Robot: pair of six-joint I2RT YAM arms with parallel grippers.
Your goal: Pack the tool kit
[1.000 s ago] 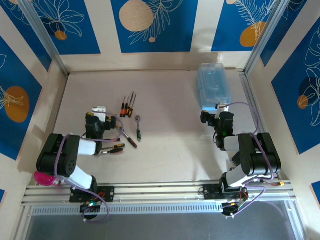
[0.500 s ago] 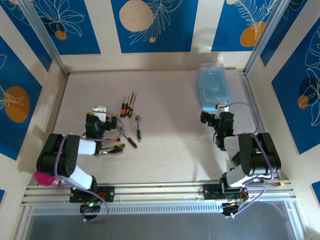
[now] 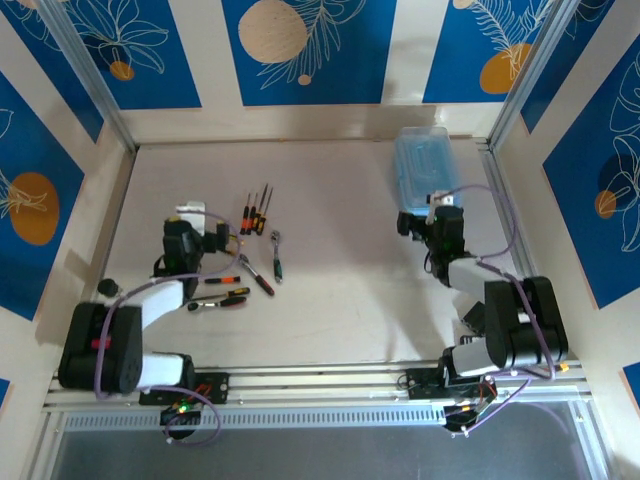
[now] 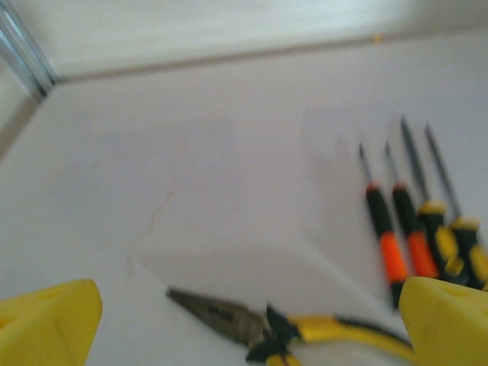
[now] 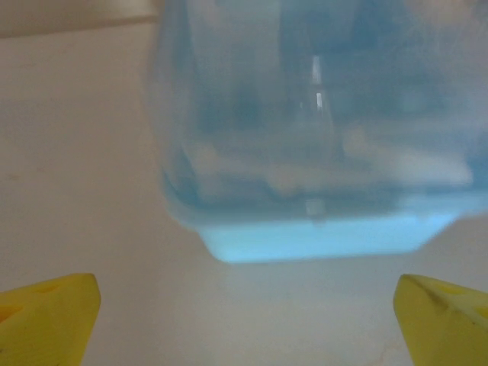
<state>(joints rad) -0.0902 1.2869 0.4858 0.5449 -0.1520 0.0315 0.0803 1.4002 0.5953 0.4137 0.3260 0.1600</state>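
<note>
The tool kit's translucent light-blue case [image 3: 427,170] lies shut at the far right of the table; in the right wrist view its near end [image 5: 313,152] is close ahead. My right gripper [image 3: 432,216] [image 5: 244,316] stands open just short of that end, touching nothing. Several small screwdrivers [image 3: 255,213] [image 4: 415,236] lie side by side left of centre, with a wrench [image 3: 276,252] and more red-and-black handled tools [image 3: 225,290] nearer the arms. Pliers [image 4: 229,316] lie on the table just ahead of my left gripper [image 3: 190,224] [image 4: 248,324], which is open and empty.
A small black object [image 3: 105,288] sits near the left wall. Aluminium rails [image 3: 320,385] run along the near edge, where both arm bases are bolted. Patterned walls close the table in on three sides.
The left arm has raised its gripper slightly. The right gripper has moved closer to the case. Both grippers stay open.
</note>
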